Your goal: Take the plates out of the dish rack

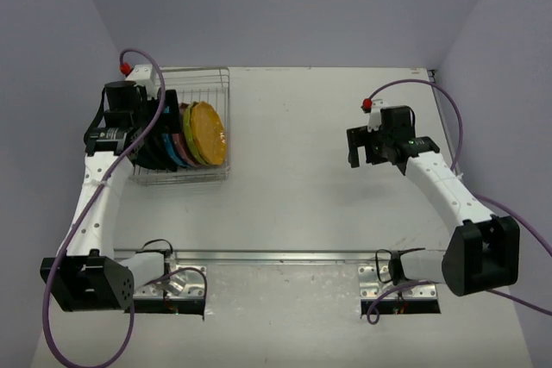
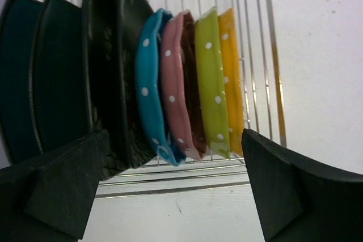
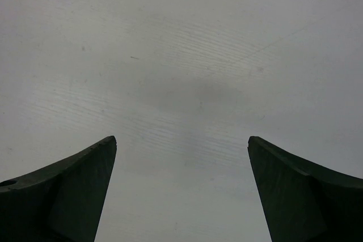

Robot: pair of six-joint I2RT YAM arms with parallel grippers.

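In the left wrist view, the lower edges of the teal plates are hidden behind one finger of the left gripper [image 2: 174,140]. The outermost of the teal plates [image 2: 17,77] is cut off by the frame's edge, and one of the black plates [image 2: 131,55] is cut off at the top. In the top view, the left half of the rack [image 1: 200,82] is covered by that gripper and its wrist. From above, only a few coloured rims and the face of the orange plate [image 1: 210,133] are seen, and the dark plates cannot be counted. The rack's wires can be made out in both views.

Eight plates are seen standing on edge in one close row inside the rack. From the rack's left end they are:
- two teal plates
- two black plates, speckled
- a blue plate [image 2: 148,83] with white dots
- a maroon plate [image 2: 176,83] with a pinkish, dotted back
- a green plate [image 2: 211,77], also dotted
- the orange plate, last, at the row's right end

The coloured plates are round with scalloped rims, and the dark ones are squarish.

The left gripper is held over the rack's left part with its jaws spread wide and nothing between them. The coloured plates are framed in the gap, and no contact is seen. The right gripper [image 3: 181,140] is held well apart from the rack, to its right. Its jaws are also spread and empty, and only bare table [image 3: 181,55] is seen beneath it.
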